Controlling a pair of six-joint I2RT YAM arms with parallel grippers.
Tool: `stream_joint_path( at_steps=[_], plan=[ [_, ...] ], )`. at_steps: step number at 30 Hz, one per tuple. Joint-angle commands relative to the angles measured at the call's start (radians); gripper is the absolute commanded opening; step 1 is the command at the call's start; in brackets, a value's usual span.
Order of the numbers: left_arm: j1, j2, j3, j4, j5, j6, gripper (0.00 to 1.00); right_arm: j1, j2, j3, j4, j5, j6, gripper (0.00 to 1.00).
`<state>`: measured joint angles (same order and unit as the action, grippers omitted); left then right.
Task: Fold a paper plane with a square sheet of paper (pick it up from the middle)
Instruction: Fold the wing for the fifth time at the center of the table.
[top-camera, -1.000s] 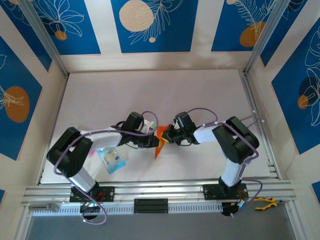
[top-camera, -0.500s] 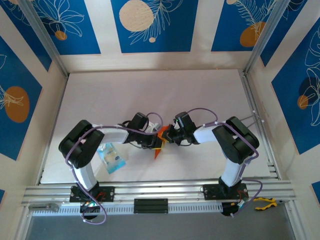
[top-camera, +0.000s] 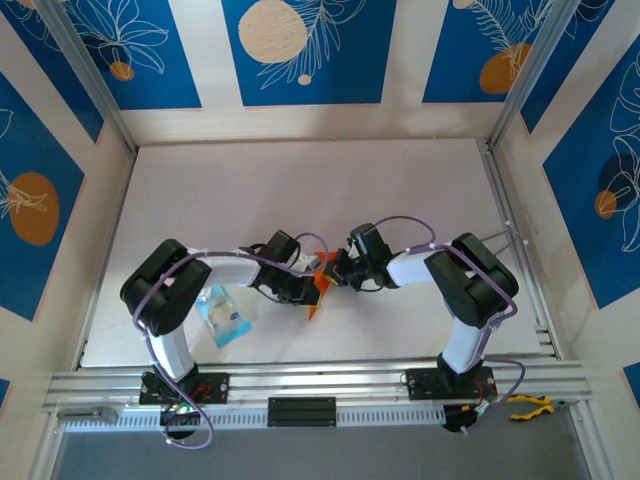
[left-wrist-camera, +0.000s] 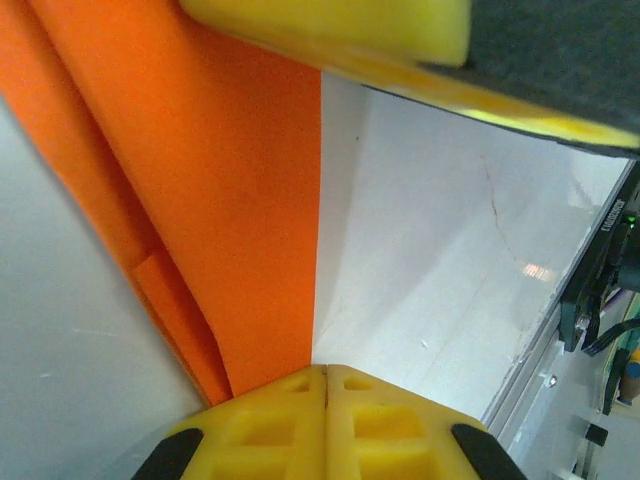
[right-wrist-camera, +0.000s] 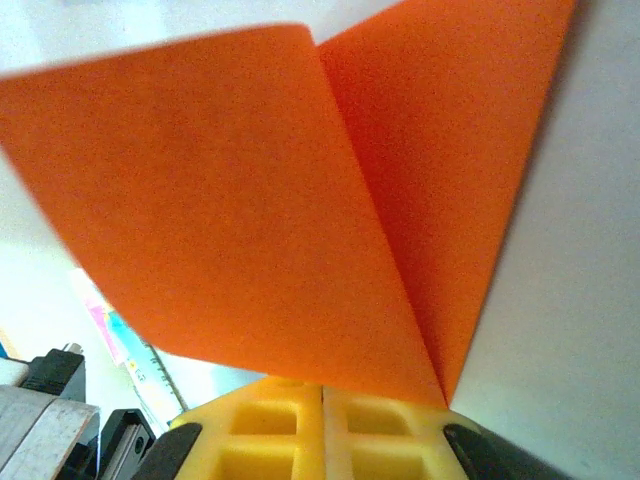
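The square sheet of paper (top-camera: 316, 303) is bright orange and folded with a crease, and it lies mid-table between the two grippers. My left gripper (top-camera: 318, 287) is shut, and its yellow tips (left-wrist-camera: 326, 372) sit at the straight edge of the orange paper (left-wrist-camera: 230, 200). A yellow finger of the other gripper (left-wrist-camera: 330, 30) reaches in above it. My right gripper (top-camera: 333, 272) is shut too. Its tips (right-wrist-camera: 322, 388) rest against the lower edge of the paper (right-wrist-camera: 250, 200), whose crease runs down to them. The paper's broad face shows in both wrist views, not clamped edge-on between the jaws.
A small blue and clear plastic packet (top-camera: 225, 315) lies left of the paper, beside the left arm's forearm. The aluminium rail (top-camera: 320, 380) runs along the near edge. Yellow-handled pliers (top-camera: 528, 405) lie at the bottom right. The far half of the white table (top-camera: 300, 190) is bare.
The left arm has lowered its gripper, bringing it slightly nearer, up against the paper. The right arm has stayed put.
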<state>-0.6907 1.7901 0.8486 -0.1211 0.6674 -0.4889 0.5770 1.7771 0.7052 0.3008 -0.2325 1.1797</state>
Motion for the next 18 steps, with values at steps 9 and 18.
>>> stream_joint_path(
  at_steps=[9, 18],
  plan=[
    [-0.01, -0.069, -0.057, -0.155, -0.032, 0.09, 0.08, 0.001, 0.047, -0.015, -0.129, 0.079, 0.011, 0.02],
    [-0.011, -0.17, -0.077, -0.164, -0.083, 0.083, 0.06, 0.001, 0.047, -0.011, -0.134, 0.076, 0.009, 0.02]
  ],
)
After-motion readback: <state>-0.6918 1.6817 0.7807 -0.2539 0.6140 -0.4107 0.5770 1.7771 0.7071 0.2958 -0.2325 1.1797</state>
